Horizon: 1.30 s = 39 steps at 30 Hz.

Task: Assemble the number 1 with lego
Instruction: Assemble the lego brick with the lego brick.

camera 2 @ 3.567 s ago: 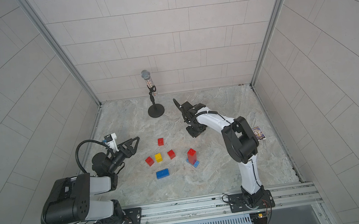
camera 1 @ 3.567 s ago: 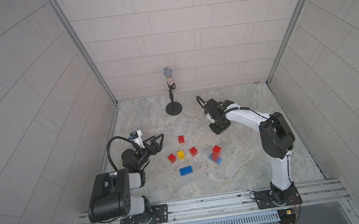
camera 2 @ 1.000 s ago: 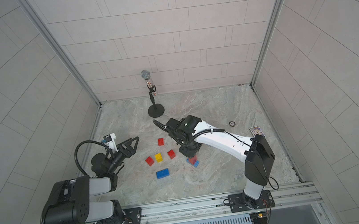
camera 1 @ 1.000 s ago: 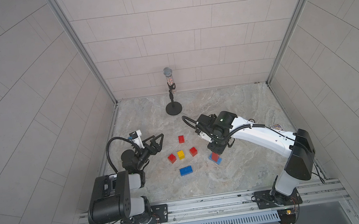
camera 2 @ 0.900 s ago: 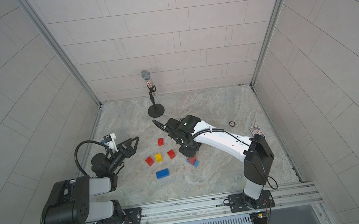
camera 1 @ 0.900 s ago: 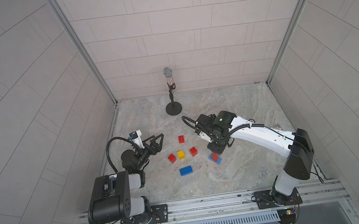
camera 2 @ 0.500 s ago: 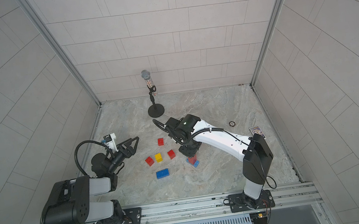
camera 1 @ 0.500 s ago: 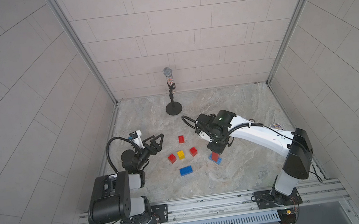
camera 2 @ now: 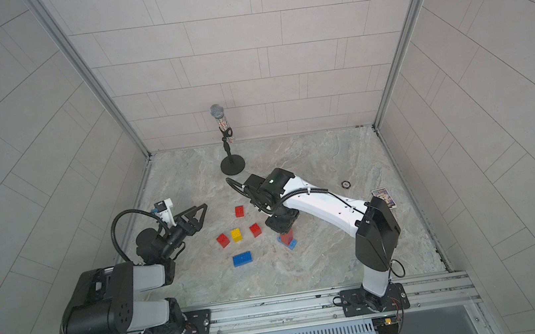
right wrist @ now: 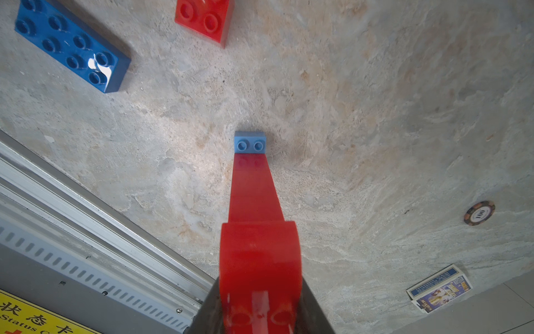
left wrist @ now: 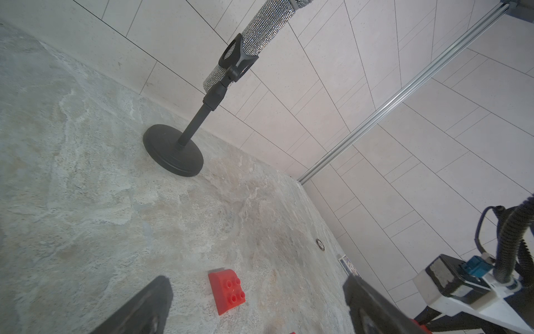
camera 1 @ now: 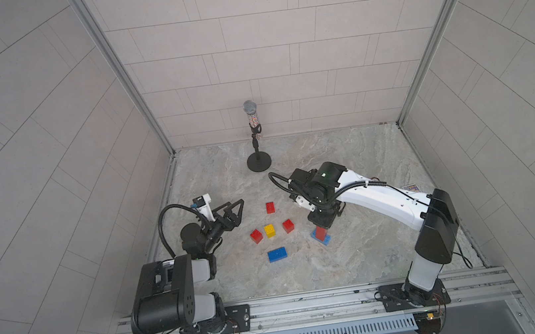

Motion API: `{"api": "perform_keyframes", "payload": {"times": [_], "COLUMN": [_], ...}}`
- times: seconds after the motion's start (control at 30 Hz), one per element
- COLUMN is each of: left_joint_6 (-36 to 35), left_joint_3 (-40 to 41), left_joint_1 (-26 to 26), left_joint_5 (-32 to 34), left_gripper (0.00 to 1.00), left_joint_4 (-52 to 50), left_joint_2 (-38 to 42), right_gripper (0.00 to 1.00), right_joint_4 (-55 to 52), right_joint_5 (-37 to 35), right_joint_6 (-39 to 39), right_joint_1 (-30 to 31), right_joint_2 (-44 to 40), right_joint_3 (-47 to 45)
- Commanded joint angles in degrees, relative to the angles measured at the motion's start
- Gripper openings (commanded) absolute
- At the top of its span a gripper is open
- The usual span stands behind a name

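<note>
Your right gripper pinches the red brick stack; left gripper spread. Nearby: microphone stand, poker chip marked "100", card box.

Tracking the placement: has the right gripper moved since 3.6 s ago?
Yes. The right gripper moved away from the mic stand, toward the front rail, and now grips the top of the red stack on the light blue brick.

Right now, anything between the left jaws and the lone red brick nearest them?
Nothing visible: the left gripper, jaws open, faces that red brick across bare floor.
</note>
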<state>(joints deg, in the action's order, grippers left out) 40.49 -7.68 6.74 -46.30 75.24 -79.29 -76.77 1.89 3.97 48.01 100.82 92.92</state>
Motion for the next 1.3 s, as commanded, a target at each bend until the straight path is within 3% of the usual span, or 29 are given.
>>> {"api": "perform_keyframes", "payload": {"times": [0.0, 0.7, 1.27], "left_joint_6": [0.0, 0.0, 0.0], "left_joint_3": [-0.1, -0.1, 0.0], "left_joint_1": [0.3, 0.3, 0.3], "left_joint_5": [-0.6, -0.6, -0.6], "left_gripper": [1.0, 1.0, 1.0], "left_joint_4": [2.8, 2.7, 2.7], "left_joint_2": [0.3, 0.2, 0.4], "right_gripper": [0.0, 0.0, 0.0], "right_joint_4": [0.1, 1.7, 4.3], "right_joint_5": [-0.3, 1.5, 3.6], "right_joint_6": [-1.8, -2.1, -3.0], "right_joint_1": [0.4, 0.9, -0.2], "right_joint_2": [4.6, 5.2, 6.6], "right_joint_3": [-2.9, 0.3, -7.6]}}
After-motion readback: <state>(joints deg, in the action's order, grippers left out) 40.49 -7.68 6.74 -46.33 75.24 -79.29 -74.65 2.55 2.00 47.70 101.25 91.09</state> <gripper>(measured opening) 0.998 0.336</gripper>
